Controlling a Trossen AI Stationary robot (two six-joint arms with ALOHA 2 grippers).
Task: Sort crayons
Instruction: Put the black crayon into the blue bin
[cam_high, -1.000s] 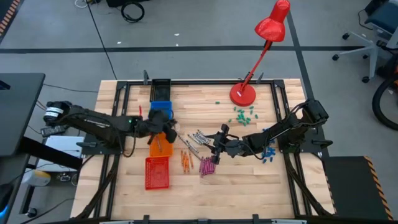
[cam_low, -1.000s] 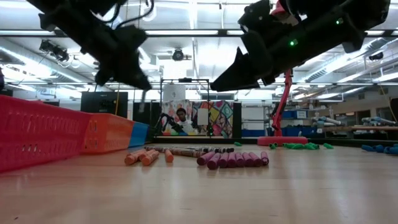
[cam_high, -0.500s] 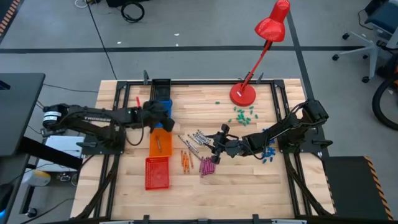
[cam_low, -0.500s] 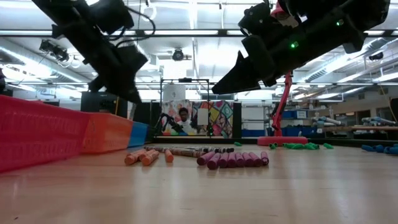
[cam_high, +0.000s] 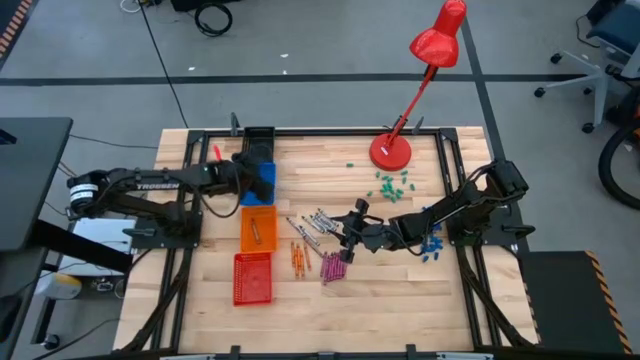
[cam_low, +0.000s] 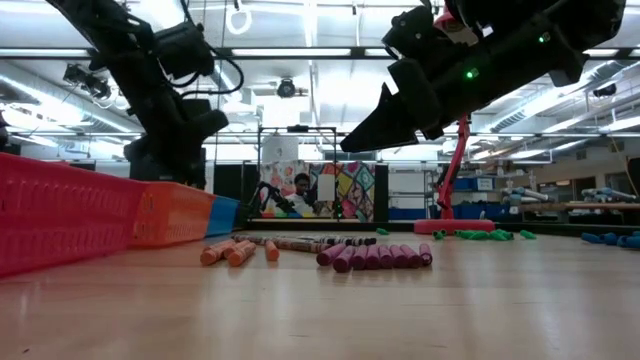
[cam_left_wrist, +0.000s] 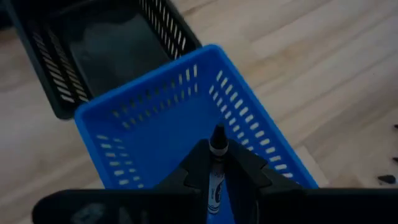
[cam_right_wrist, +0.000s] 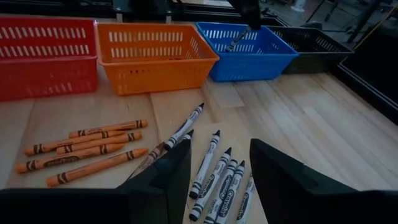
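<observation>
Left gripper (cam_left_wrist: 216, 163) sits over the blue basket (cam_high: 262, 178), upper left of centre in the high view; fingers (cam_left_wrist: 245, 163) clenched on a single crayon (cam_left_wrist: 216, 171) with a dark tip, black band and blue-and-white wrapper, pointing out past the fingertips. Black basket (cam_left_wrist: 93, 56) is just beyond the blue one.

Right gripper (cam_right_wrist: 221, 180) hovers above the loose crayons mid-table, fingers (cam_right_wrist: 286, 174) spread apart, grasping nothing.

Grey crayons (cam_right_wrist: 214, 171): thin grey-wrapped sticks with dark pointed tips and black bands, lying loosely fanned on the wood directly under the right gripper; in the high view, centre of frame (cam_high: 318, 222).

Orange crayons (cam_right_wrist: 84, 149): four or five, roughly parallel, black print on wrappers, lower left in the right wrist view; in the high view a small cluster (cam_high: 298, 256) just below the grey ones.

Magenta crayons (cam_low: 375, 256): tight side-by-side row, ends facing the low camera, centre of frame; in the high view (cam_high: 331, 267) right of the orange group.

Orange basket (cam_high: 258, 228) holds one stick; red basket (cam_high: 252, 277) lies below it in the high view.
</observation>
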